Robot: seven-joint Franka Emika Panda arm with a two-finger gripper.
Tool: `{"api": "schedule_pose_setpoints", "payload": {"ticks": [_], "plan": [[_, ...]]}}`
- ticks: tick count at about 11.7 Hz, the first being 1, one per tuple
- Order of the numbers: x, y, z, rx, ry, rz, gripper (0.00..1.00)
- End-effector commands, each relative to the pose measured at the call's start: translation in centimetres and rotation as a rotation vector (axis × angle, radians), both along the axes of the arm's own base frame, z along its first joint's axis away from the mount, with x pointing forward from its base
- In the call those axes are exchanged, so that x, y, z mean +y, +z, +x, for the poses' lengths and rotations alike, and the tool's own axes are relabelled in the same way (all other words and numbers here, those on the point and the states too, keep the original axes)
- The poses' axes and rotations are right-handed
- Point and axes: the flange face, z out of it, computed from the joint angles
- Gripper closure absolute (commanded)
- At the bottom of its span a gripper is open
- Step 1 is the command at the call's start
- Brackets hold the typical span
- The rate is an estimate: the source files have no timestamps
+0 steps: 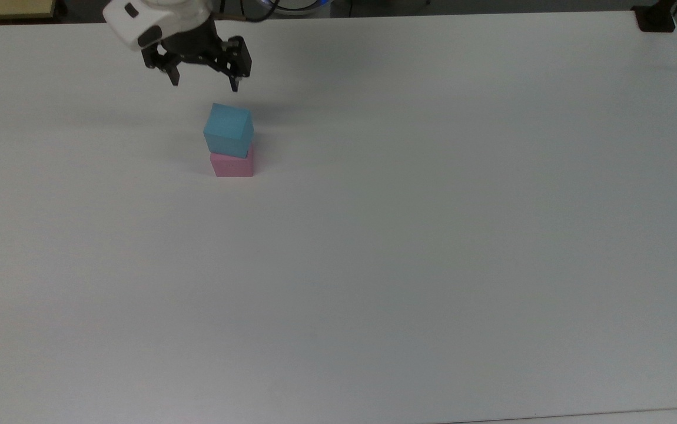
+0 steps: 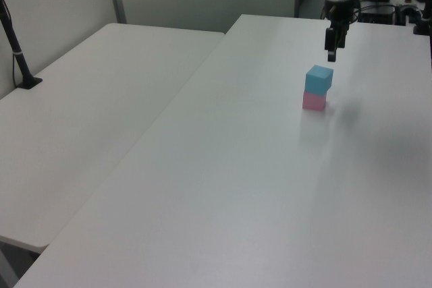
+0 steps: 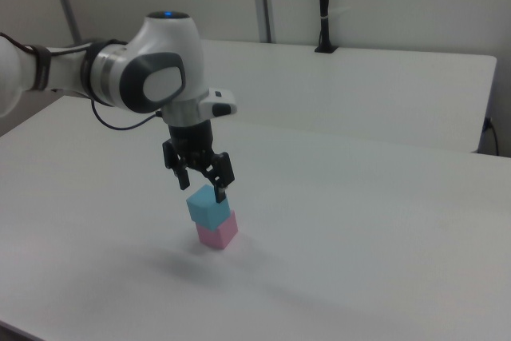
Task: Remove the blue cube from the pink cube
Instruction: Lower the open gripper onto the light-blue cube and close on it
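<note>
Resting squarely on the pink cube (image 1: 232,165), the blue cube (image 1: 228,130) is seen on the white bench (image 1: 432,235). Above the blue cube, clear of it, the gripper (image 1: 204,81) is held with its jaws spread wide and nothing pinched between them.

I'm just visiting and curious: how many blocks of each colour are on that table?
Blue cube: 1, stacked on the pink one
Pink cube: 1, on the table
Total: 2 cubes
</note>
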Motion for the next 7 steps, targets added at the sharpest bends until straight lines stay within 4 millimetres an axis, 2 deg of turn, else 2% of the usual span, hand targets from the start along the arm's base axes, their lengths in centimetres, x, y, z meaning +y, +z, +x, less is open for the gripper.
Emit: {"api": "schedule_pose_setpoints", "payload": {"ticks": [1,2,7], "plan": [[0.8,-1.9,1.1,-0.026,-0.025,-0.012,0.00],[1.9,-2.6,1.6,-0.023,-0.032,-0.014,0.00],[3.2,-4.1,2.4,-0.024,-0.059,-0.018,0.00]]}}
